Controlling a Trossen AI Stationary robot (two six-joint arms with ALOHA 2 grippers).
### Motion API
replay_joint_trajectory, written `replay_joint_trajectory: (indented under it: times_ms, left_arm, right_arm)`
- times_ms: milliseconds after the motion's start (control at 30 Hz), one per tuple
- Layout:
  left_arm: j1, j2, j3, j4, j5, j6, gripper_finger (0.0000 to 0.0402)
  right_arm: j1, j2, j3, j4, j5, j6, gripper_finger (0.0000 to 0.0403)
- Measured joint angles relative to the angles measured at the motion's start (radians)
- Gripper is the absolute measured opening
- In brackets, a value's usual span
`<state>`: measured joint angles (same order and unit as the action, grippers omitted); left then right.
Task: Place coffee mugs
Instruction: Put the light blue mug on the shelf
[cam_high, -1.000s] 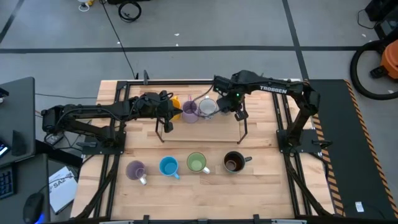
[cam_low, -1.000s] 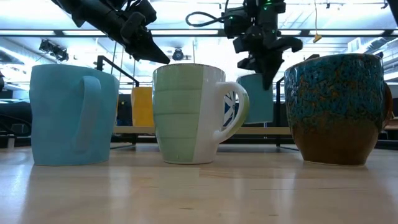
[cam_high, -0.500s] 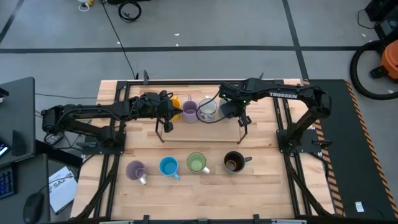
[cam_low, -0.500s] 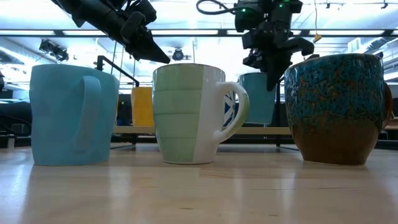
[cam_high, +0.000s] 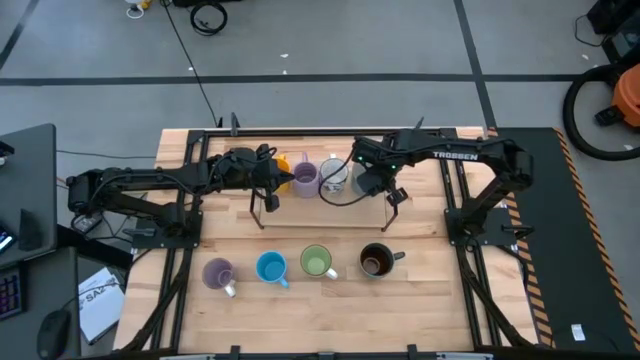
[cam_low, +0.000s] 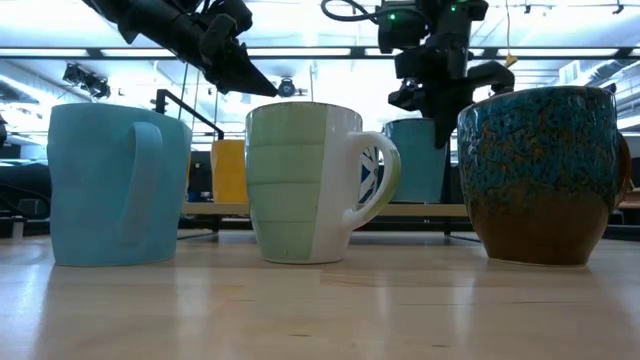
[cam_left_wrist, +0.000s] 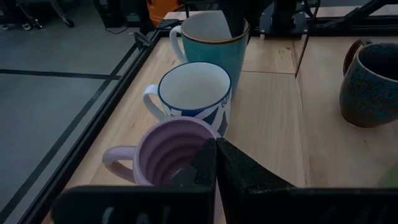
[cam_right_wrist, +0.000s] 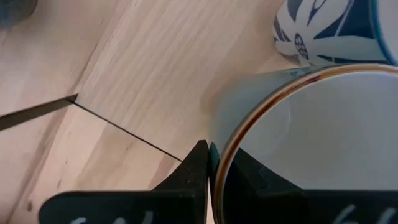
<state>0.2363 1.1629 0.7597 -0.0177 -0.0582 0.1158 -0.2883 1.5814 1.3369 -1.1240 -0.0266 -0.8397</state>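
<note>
Four mugs stand in a far row: orange (cam_high: 282, 167), purple (cam_high: 305, 178), white patterned (cam_high: 333, 175) and pale white-teal (cam_low: 412, 165). My right gripper (cam_high: 372, 183) is shut on the pale white-teal mug's rim, at the right end of that row. Lavender (cam_high: 218, 272), bright blue (cam_high: 271, 267), light green (cam_high: 317, 262) and dark brown-black (cam_high: 376, 260) mugs stand on their bases in a near row. My left gripper (cam_left_wrist: 216, 144) is shut and hovers above the purple mug (cam_left_wrist: 171, 155), touching nothing. My right gripper holds the pale white-teal mug by its rim (cam_right_wrist: 231, 155), one finger outside (cam_right_wrist: 198, 163) and the other inside the cup. The fingers come from above, pointing down. The mug stays upright with its base at the level of the raised wooden shelf. Whether it rests there, I cannot tell.
A black wire frame (cam_high: 258, 212) stands around the far row, with thin legs left and right of it (cam_high: 388, 212). Bare wood lies between the two rows and right of the dark brown-black mug. Black arm mounts run along both table sides.
My right gripper has carried the pale white-teal mug toward the table's right edge and slightly nearer, away from the white patterned mug, keeping it upright and staying shut on it.
</note>
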Motion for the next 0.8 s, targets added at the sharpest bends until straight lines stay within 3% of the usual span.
replay_joint_trajectory:
  times_ms: [400, 800]
  left_arm:
    - [0.0, 0.0, 0.0, 0.0, 0.0, 0.0, 0.0014]
    - [-0.005, 0.0, 0.0, -0.001, 0.0, 0.0, 0.0014]
  right_arm:
    - [-0.045, 0.032, 0.003, 0.0, -0.077, -0.069, 0.0035]
    - [-0.049, 0.045, 0.003, 0.017, -0.051, -0.033, 0.0058]
